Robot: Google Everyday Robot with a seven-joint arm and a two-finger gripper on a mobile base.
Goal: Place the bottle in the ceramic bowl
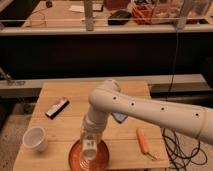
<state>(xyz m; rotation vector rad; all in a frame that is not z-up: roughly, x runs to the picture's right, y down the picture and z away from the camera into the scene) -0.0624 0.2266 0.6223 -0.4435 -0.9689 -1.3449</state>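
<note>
One white cup (35, 138) stands at the table's (75, 95) left edge, near the front corner; what it holds cannot be made out. Behind it and to the right, one black-and-white bar (57, 107) lies aslant on the wood, well apart from the cup.

At the front edge, around the middle of the table, sits the single bowl (74, 156), orange-red and shallow, its near rim cut off by the bottom of the view. The gripper (89, 148) hangs at a tilt over the bowl's centre, at the end of the white arm (150, 110) that reaches in from the right. A pale oblong shape at its tip looks like the bottle (89, 145), upright above or in the bowl; whether the claw grips it or has let go cannot be told, nor whether the bottle touches the dish.

Just behind the arm's bend, a bit of a blue thing (120, 118) peeks out. Further right, one orange tool (143, 142) lies near the right front edge, apart from the bowl. Bare wood lies between cup and bowl, and across the back of the table.
</note>
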